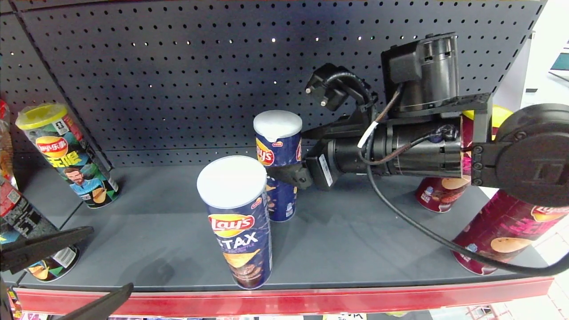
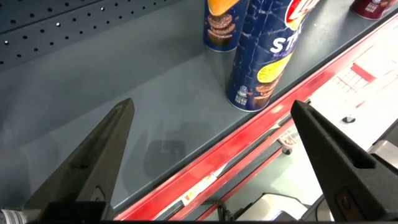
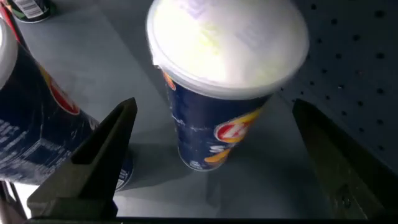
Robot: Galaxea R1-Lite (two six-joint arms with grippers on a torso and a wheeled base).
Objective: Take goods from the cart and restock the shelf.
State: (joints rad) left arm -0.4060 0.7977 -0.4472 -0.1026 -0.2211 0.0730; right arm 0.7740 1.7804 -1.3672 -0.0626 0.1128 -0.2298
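Note:
Two dark blue chip cans with white lids stand on the grey shelf (image 1: 146,231). The front can (image 1: 235,222) is near the red shelf edge, and the back can (image 1: 278,146) is close to the pegboard. My right gripper (image 1: 304,155) is open at the back can's right side. Its fingers (image 3: 99,162) are spread wide, and the back can (image 3: 224,81) stands upright beyond them, untouched. My left gripper (image 1: 66,273) is open low at the shelf's front left corner with nothing in it. From there the front can (image 2: 264,56) and back can (image 2: 224,25) show farther along the shelf.
A green can with a yellow lid (image 1: 66,155) leans at the left, with more packs at the left edge. Maroon cans (image 1: 502,231) (image 1: 440,191) stand at the right behind my right arm. The pegboard (image 1: 222,66) closes off the back. A red strip (image 1: 311,300) fronts the shelf.

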